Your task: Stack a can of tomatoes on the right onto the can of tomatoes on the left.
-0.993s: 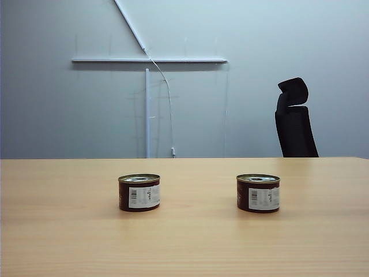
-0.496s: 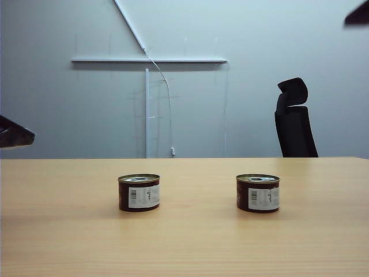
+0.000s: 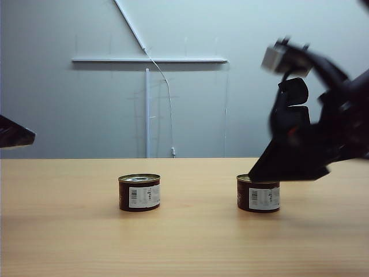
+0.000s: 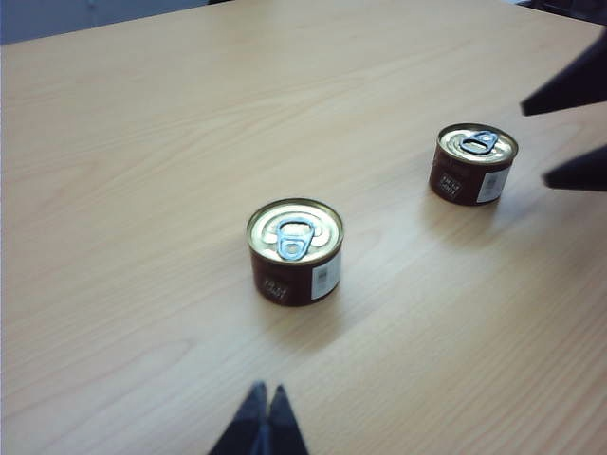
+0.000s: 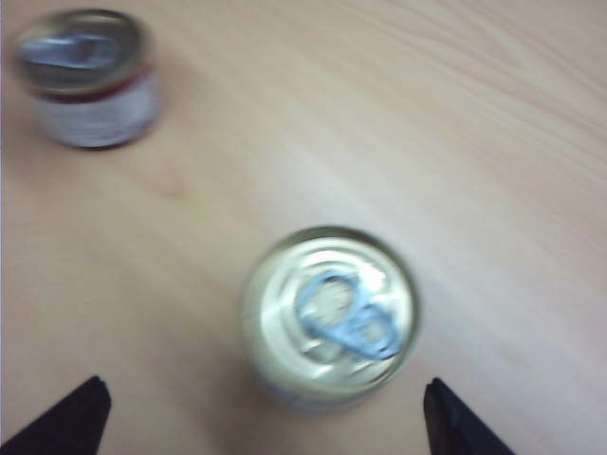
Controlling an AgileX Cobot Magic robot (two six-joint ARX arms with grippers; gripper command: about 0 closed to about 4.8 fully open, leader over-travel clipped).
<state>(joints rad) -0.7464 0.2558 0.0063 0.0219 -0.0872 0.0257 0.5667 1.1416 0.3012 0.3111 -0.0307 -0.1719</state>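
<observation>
Two tomato cans stand upright and well apart on the wooden surface [image 3: 184,242]: left can [image 3: 139,192] and right can [image 3: 258,194], both pull-tab up. Right gripper [image 5: 266,417] hangs just above the right can, fingers [image 5: 66,417] spread wide on either side of it, not touching. Left gripper [image 4: 266,427] sits at the far left edge, away from both cans, fingers pressed together, holding nothing.
</observation>
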